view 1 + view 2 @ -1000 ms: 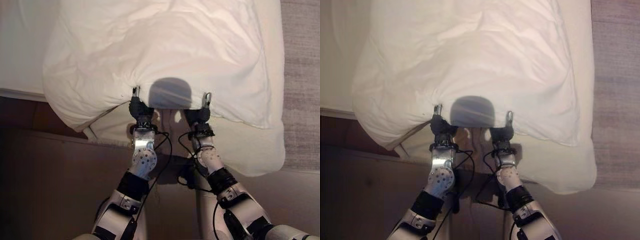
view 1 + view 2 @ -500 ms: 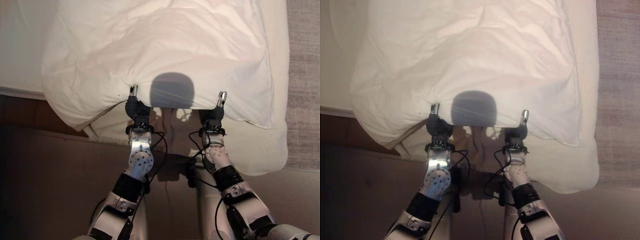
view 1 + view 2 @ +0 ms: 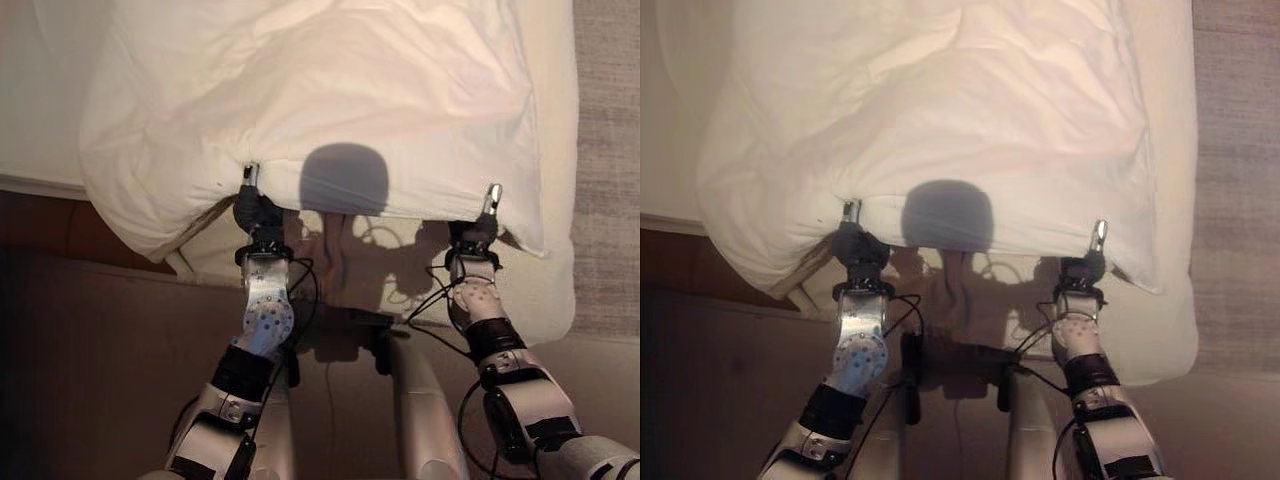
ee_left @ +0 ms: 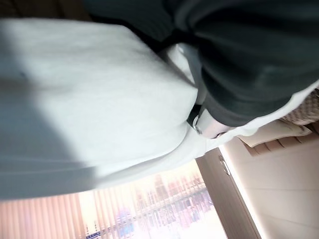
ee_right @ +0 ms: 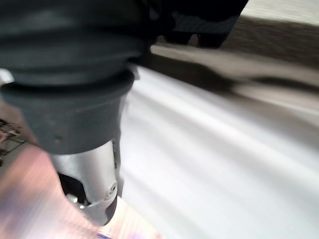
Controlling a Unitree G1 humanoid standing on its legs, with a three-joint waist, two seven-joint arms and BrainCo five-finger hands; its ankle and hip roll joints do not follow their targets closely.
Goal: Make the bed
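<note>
1. Left eye view: a bed [image 3: 555,290] with a pale mattress is seen from above, its near edge overhanging a dark brown floor [image 3: 90,360].
2. A strip of grey carpet [image 3: 608,150] is seen along the right side of the bed, and a flat white sheet [image 3: 40,100] on the far left.
3. A white duvet [image 3: 330,90] is spread, rumpled, over most of the mattress; its near hem runs between the two hands, and its near left corner droops past the bed's edge.
4. The left hand [image 3: 256,205] is placed at the near hem, left of centre, with one finger showing over the cloth; whether the fingers are clamped on it cannot be told.
5. The right hand [image 3: 480,228] is placed at the hem near the duvet's right corner, well apart from the left; its grip is likewise hidden under the cloth.
6. In the left wrist view, a bright window with vertical blinds [image 4: 164,204] is seen beyond the cloth.
</note>
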